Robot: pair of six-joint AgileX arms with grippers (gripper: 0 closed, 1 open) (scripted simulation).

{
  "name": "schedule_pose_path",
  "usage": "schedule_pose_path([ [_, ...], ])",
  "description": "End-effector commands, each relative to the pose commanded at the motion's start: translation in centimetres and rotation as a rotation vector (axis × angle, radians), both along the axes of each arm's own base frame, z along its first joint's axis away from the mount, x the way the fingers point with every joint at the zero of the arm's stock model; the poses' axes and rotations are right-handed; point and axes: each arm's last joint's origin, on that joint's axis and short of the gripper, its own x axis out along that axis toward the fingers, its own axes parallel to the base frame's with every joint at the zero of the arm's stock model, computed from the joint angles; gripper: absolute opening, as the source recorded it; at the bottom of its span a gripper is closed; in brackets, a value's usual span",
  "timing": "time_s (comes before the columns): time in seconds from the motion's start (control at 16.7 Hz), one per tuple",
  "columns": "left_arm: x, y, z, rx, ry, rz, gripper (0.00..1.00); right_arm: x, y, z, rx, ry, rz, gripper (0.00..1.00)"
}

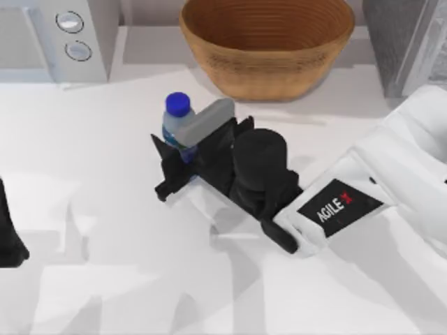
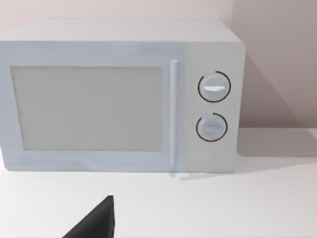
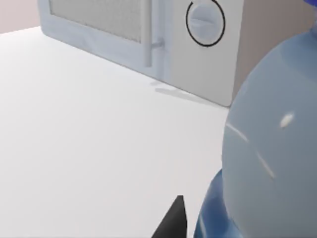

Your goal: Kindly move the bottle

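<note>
Right gripper (image 1: 183, 150): at mid-table, fingers either side of the bottle, looks pinched on its body just under the shoulder; can't quite confirm contact on both sides.
Bottle (image 1: 177, 120): upright, blue cap on top, standing just in front of the basket (image 1: 267, 43) and right of the microwave (image 1: 59, 36). Looms huge and close in the right wrist view (image 3: 270, 148), so it's sitting right between the fingers.
Handling guess: small, clear plastic, probably light. Thin wall likely gives a bit under a squeeze, smooth and a little slippery. Label band mid-body seems like the safest hold; cap too narrow, and going high would tip it.
Left gripper (image 1: 8, 241): parked at the table's left edge, pointed at the microwave (image 2: 119, 96); can't tell about the fingers.
Watch out: basket sits close behind, so lift before swinging.
</note>
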Motion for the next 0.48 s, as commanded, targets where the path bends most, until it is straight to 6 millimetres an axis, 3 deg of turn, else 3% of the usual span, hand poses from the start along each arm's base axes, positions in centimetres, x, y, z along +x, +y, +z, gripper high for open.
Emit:
schedule_pose_path([
  [0.12,0.0,0.0,0.0,0.0,0.0,0.0,1.0,0.1,-0.2,0.1,0.001,0.0,-0.003,0.0],
  [0.24,0.0,0.0,0.0,0.0,0.0,0.0,1.0,0.4,-1.6,-0.1,-0.007,0.004,0.0,0.0],
  [0.48,0.0,0.0,0.0,0.0,0.0,0.0,1.0,1.9,-8.5,-0.1,-0.033,0.028,0.016,0.0],
])
